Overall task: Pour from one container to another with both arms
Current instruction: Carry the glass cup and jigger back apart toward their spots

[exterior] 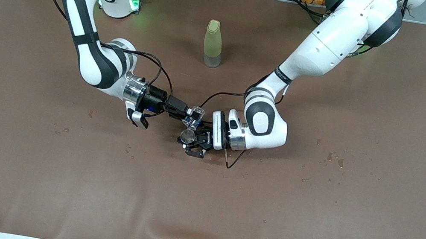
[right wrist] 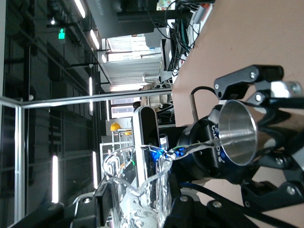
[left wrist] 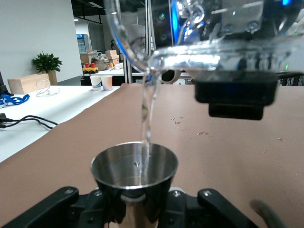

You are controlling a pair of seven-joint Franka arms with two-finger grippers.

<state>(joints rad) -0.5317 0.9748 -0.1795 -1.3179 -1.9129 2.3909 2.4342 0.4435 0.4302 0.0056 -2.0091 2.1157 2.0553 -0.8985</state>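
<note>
While the left gripper (exterior: 191, 137) pinches the silver metal cup (exterior: 187, 135) upright over the middle of the brown table (exterior: 353, 212), a thin stream of clear liquid (left wrist: 147, 118) falls into its round mouth. Just above it, the right gripper (exterior: 192, 115) clamps the clear glass cup (exterior: 195, 116), tipped with its lip over the metal cup. Farther from the front camera, a yellow-green bottle (exterior: 213, 44) stands upright between the two arm bases.

A yellow-green bottle (exterior: 213, 44) stands on the brown table (exterior: 353, 212).
</note>
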